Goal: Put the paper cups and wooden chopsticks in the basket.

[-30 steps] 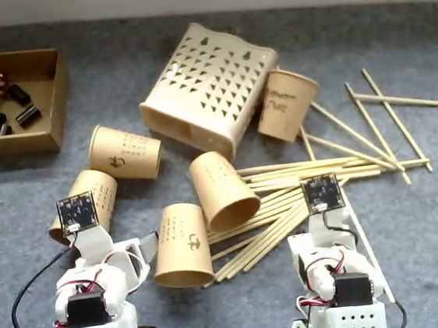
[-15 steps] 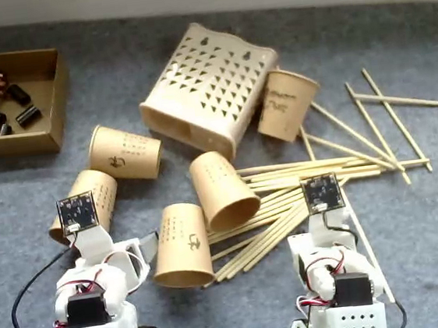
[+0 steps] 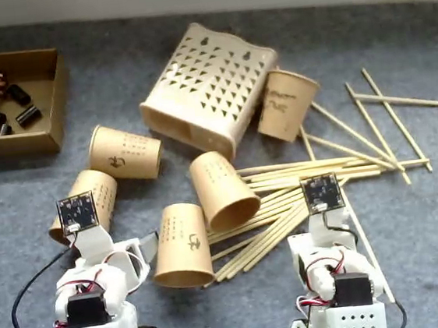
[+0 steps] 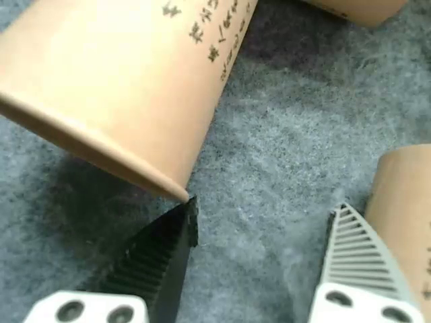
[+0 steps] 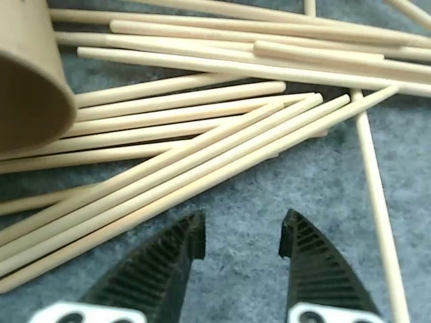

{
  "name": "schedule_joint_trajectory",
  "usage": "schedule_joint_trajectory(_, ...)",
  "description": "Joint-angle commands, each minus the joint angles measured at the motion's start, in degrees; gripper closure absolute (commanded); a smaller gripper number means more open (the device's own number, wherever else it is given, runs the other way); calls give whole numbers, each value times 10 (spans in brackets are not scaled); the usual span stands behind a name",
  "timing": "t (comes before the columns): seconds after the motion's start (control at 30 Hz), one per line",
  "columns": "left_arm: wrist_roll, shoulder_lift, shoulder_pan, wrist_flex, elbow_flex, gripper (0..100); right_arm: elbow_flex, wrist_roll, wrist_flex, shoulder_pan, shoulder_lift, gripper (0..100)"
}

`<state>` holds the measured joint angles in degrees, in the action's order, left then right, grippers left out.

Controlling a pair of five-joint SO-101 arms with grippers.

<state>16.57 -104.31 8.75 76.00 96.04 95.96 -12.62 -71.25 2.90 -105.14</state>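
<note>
The left fingers stand open between two cups; the right fingers, open too, sit short of chopsticks (poised to pick, seemingly).

3 cams: 1 fixed high, 2 on wrists.
High cam sits above the table, angled down over grey carpet: arms at 6 o'clock, basket near 12, chopsticks toward 3. Left wrist cam looks down past left gripper, v. close to carpet; shares w/ high view the paper cup by its black finger. Right wrist cam, same close down-look past right gripper; shares the chopstick pile & rim of centre cup.
</note>
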Motion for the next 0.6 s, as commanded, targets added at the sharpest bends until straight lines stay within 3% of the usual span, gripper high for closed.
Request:
schedule_joint_trajectory(0.0, 0, -10, 5, 2, 11, 700, 63, 3, -5, -8, -4, 807)
schedule_joint_trajectory(0.33, 0, -10, 5, 2, 11, 700, 61, 1, -8, -15, -4, 807)
schedule_joint_trajectory(0.57, 0, -10, 5, 2, 11, 700, -30, 1, -3, -140, -4, 807)
